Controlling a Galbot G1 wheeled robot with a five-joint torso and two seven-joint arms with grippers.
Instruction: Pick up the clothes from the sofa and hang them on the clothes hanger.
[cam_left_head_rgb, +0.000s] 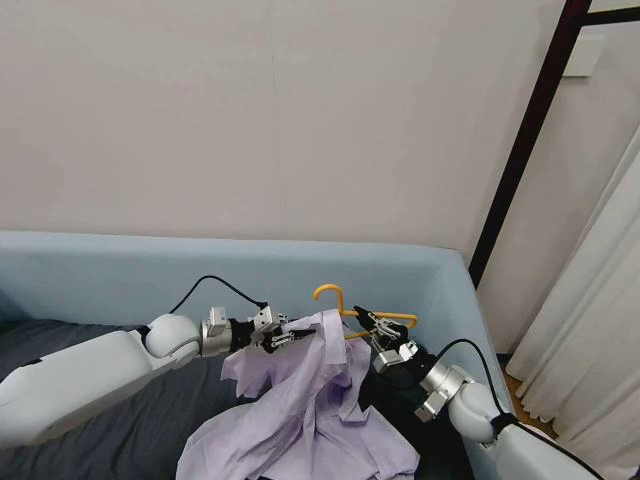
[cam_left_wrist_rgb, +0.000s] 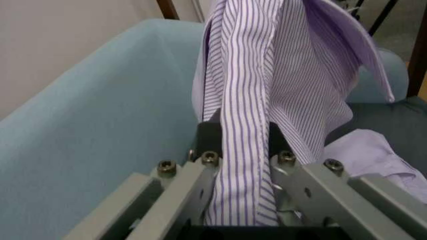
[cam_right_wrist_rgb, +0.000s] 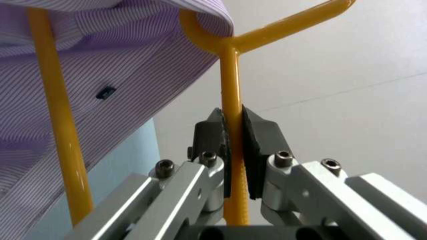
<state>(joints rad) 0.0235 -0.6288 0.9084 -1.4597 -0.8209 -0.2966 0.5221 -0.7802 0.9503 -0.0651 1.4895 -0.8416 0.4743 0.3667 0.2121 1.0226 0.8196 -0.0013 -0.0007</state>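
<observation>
A lilac striped shirt (cam_left_head_rgb: 310, 405) hangs half draped over a yellow hanger (cam_left_head_rgb: 345, 310) above the dark sofa seat. My left gripper (cam_left_head_rgb: 296, 336) is shut on a fold of the shirt (cam_left_wrist_rgb: 243, 150) at its upper left edge. My right gripper (cam_left_head_rgb: 372, 322) is shut on the hanger's bar (cam_right_wrist_rgb: 233, 145), holding it up just right of the shirt. In the right wrist view the shirt's cloth (cam_right_wrist_rgb: 113, 55) covers one arm of the hanger, and the hook end rises clear of it.
The light blue sofa back (cam_left_head_rgb: 120, 275) runs behind both arms, and its right armrest (cam_left_head_rgb: 470, 320) lies close to my right arm. A dark pole (cam_left_head_rgb: 525, 135) leans up the wall at right, beside white curtains (cam_left_head_rgb: 600, 330).
</observation>
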